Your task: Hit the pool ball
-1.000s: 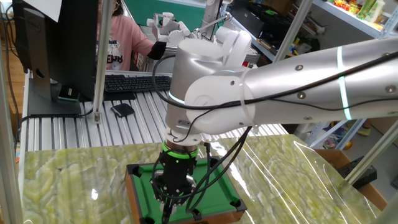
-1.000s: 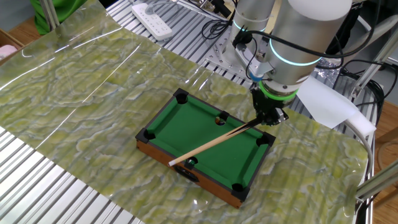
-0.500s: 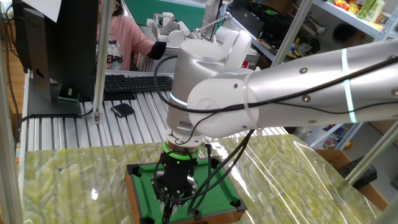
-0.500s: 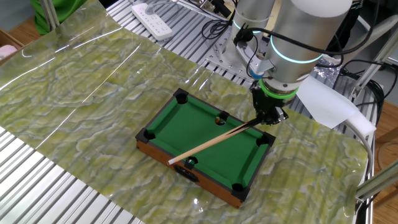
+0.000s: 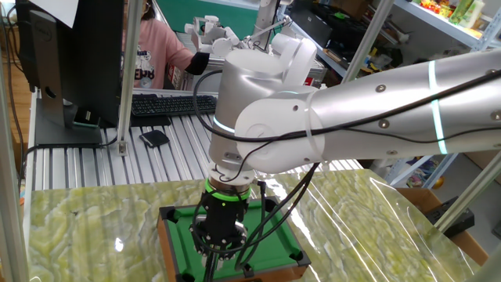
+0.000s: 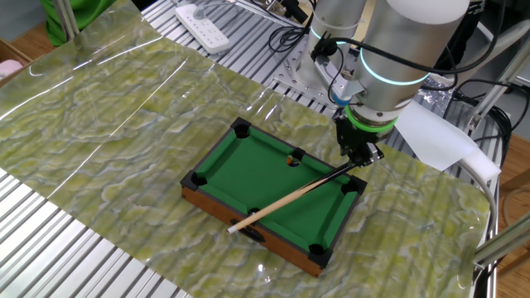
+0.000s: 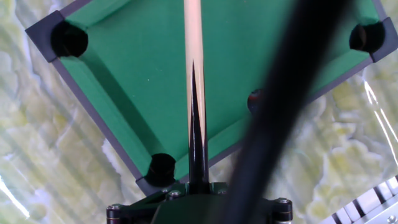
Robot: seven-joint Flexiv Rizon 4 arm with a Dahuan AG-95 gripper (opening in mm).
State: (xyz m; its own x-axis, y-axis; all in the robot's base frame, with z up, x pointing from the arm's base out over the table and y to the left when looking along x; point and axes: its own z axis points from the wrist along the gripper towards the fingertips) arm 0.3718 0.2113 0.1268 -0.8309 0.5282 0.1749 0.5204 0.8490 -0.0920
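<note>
A miniature green pool table (image 6: 248,170) with black pockets lies on the marbled mat. My gripper (image 6: 362,159) hangs over its far right corner, shut on the black end of the tan cue stick (image 6: 286,199). The cue slants across the felt, and its tip reaches past the near rail (image 6: 217,210) by the near side pocket. In the hand view the cue stick (image 7: 194,37) runs straight up from my gripper (image 7: 198,186). A small orange pool ball shows at the far side pocket (image 6: 291,159).
A thick black cable (image 7: 283,93) crosses the hand view and hides part of a side pocket. Beyond the mat lie slatted aluminium tabletop (image 6: 50,240), a white power strip (image 6: 203,26), a keyboard (image 5: 168,103) and a seated person (image 5: 153,47). Metal frame posts (image 5: 125,70) stand at the table's edges.
The cue's free tip has swung toward the near rail and now lies across the near side pocket. The gripper has stayed over the same corner.
</note>
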